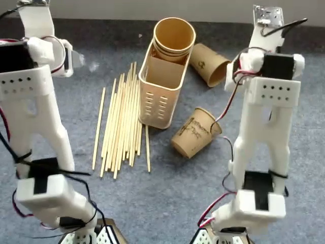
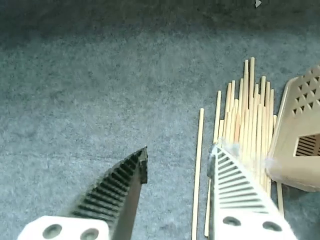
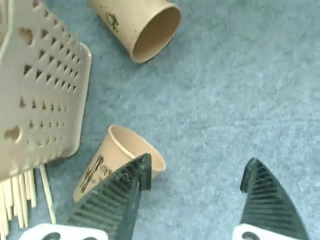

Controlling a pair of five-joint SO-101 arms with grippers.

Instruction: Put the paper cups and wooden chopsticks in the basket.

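- A stack of cups (image 1: 174,36) already stands in the far end of the basket (image 1: 161,94). The near end looks empty from here.
- Two cups are not in yet, both lying on their sides on the desk (image 1: 167,203). The far cup (image 1: 209,63) lies just beside the basket's far right corner, and the near cup (image 1: 195,133) lies close to its near right corner.
- None of the chopsticks (image 1: 122,122) are in, as far as I can see. They lie in a loose bundle along the basket's left wall, with one stray stick (image 1: 99,127) a little apart on the outer side.
- The left tool (image 2: 179,152) is partly open and holds nothing. It hovers over the outer edge of the bundle.
- The right tool (image 3: 197,165) is spread wide and empty, hanging over open desk right of the near cup.
- I'd say well under half is done: two cups and every stick remain.
- There's open desk left of the sticks and right of the cups, so both arms have room to come in.
- The tight spot is where the bundle runs against the basket wall.
- The fallen cups could roll if nudged, and the far cup lies nearer the desk's back edge.
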